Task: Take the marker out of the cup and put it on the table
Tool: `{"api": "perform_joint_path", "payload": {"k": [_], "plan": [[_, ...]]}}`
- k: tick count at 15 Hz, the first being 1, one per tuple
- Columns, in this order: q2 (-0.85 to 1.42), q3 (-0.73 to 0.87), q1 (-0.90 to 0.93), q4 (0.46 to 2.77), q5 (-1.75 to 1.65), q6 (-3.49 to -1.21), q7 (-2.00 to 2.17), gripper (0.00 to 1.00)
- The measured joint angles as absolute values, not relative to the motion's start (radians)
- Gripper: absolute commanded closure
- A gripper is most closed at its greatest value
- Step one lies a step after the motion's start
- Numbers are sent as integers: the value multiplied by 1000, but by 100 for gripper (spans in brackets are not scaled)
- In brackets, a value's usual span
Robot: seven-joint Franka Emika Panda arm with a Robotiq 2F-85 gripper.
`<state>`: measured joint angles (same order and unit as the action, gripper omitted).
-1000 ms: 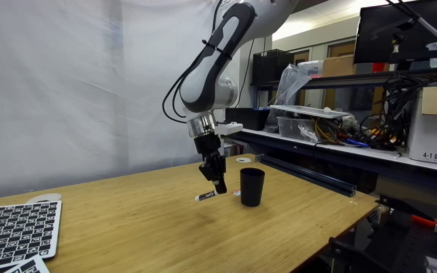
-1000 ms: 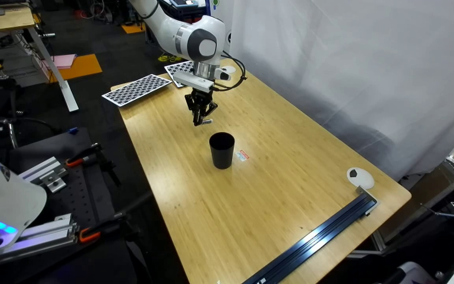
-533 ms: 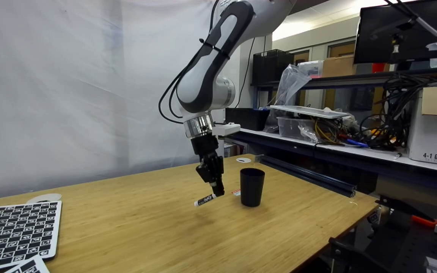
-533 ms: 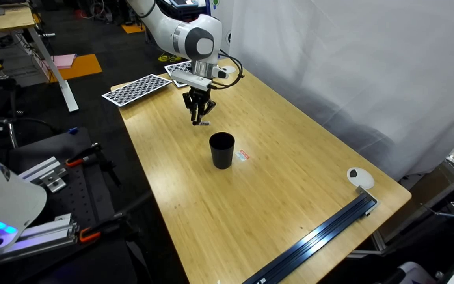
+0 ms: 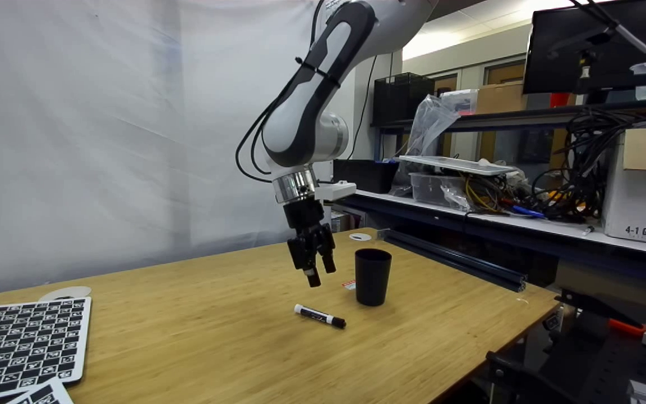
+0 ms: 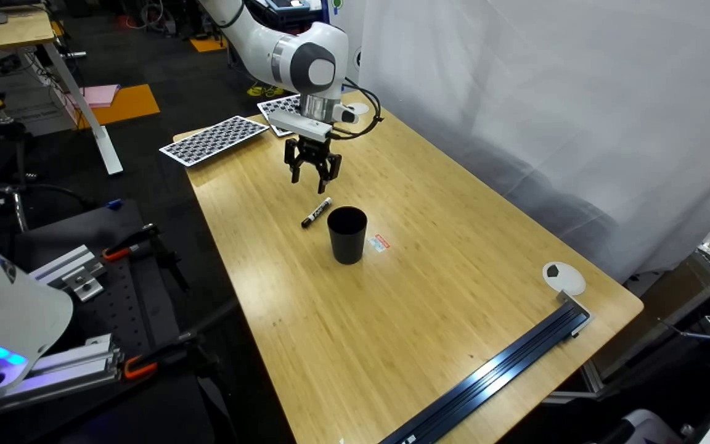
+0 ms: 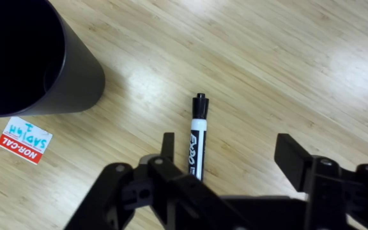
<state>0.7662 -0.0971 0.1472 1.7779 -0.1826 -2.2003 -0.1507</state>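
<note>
The marker [image 7: 198, 134], black-capped with a white body and dark label, lies flat on the wooden table [image 5: 205, 336]. In both exterior views it is beside the black cup [image 6: 347, 237], which stands upright a short way off. My gripper [image 5: 321, 272] hangs above the marker, apart from it, with its jaws spread wide. Seen in the wrist view, the marker's lower end is hidden behind one finger linkage, and nothing is pinched between the fingertips. The cup [image 7: 78, 76] fills the upper left of that view, and its dark inside shows no object.
A red and white sticker [image 6: 378, 242] is on the table by the cup. A long black rail [image 6: 484, 379] lies along the table's end. Checkered boards [image 5: 26, 342] sit at the opposite end. Cluttered shelving [image 5: 469, 219] stands beyond the table.
The jaws have opened and let go of the marker, which has dropped from the fingertips onto the table. Before that, the arm shifted slightly away from the cup. The cup has not moved.
</note>
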Motion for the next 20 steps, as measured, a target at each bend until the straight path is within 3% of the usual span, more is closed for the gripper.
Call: {"api": "perform_joint_path", "payload": {"k": [20], "plan": [[580,-46,12,1756,-56,-1782,-196,0]]}}
